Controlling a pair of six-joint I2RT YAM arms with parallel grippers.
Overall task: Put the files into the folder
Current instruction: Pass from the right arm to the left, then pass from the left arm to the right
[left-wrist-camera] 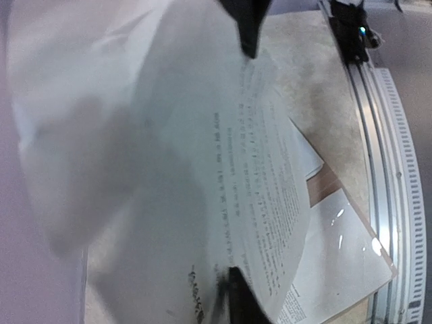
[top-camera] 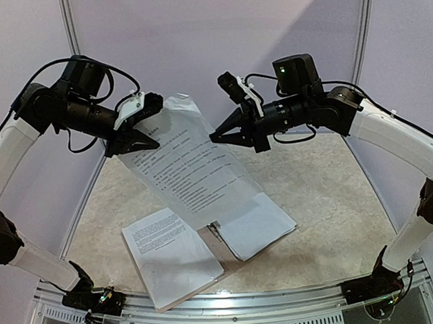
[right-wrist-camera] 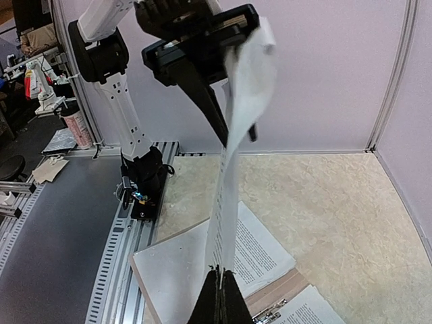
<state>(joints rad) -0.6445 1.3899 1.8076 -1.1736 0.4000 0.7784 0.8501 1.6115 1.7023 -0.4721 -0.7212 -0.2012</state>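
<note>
Two lots of thin white printed paper sheets, one on the left leaf (top-camera: 167,257) and one on the right leaf (top-camera: 262,225), lie in the flat tan-brown cardboard folder (top-camera: 209,248). The folder lies open on the beige speckled table top (top-camera: 327,200), well below both grippers and toward the arm bases. A small metal clip (top-camera: 218,231) sits at the spine between the two lots.

One further white printed sheet (top-camera: 195,170) is raised and slants from between the grippers down toward the folder's spine. Whether its lower corner touches the clip cannot be told.

Right gripper (top-camera: 215,137): black fingers clenched flat on the raised sheet's side edge. Its wrist view shows the paper rising straight out of the closed tips.

Left gripper (top-camera: 156,123): jaws stand apart and straddle the sheet's upper corner, which curls over one finger. They are not pressed together on it, so no firm pinch is seen.

Step in hand, as judged: carrying this sheet to the folder to join the ones already filed.

To do it well:
- get a sure hold at both ends so the sheet hangs taut;
- lower both grippers together;
- square the sheet over one leaf, clear of the clip;
- let go only once it lies flat.
</note>
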